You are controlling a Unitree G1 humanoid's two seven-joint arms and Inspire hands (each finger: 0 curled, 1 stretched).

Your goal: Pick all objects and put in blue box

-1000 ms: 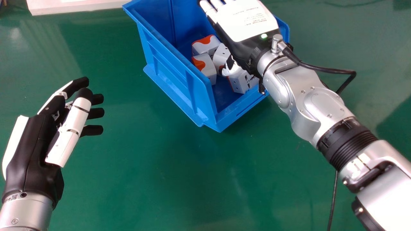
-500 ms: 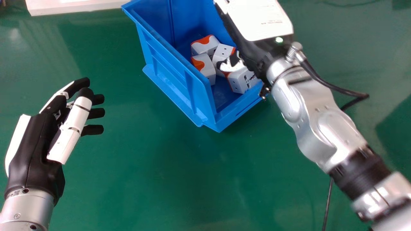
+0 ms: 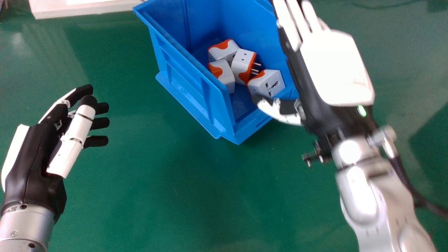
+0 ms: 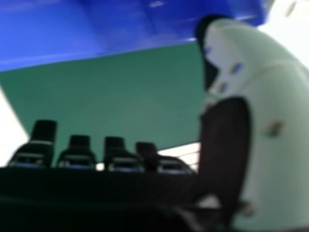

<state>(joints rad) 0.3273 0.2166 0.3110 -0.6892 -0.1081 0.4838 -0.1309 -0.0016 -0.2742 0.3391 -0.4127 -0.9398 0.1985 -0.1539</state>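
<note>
Several white and orange plug adapters lie in the blue box, one adapter at its near right, another adapter with metal pins beside it. My right hand is over the box's right side, fingers straight and nothing held, its thumb over the front right rim. In the right hand view, my right hand shows its thumb and fingertips, with the blue box beyond. At the head view's left, my left hand hangs over the table, open and empty.
The green table spreads around the box. A white object lies at the back left. A black cable runs along my right forearm.
My right hand has drawn back out of the box toward the right and nearer, uncovering the adapters. The adapters have stayed about where they were. My left hand has barely shifted.
</note>
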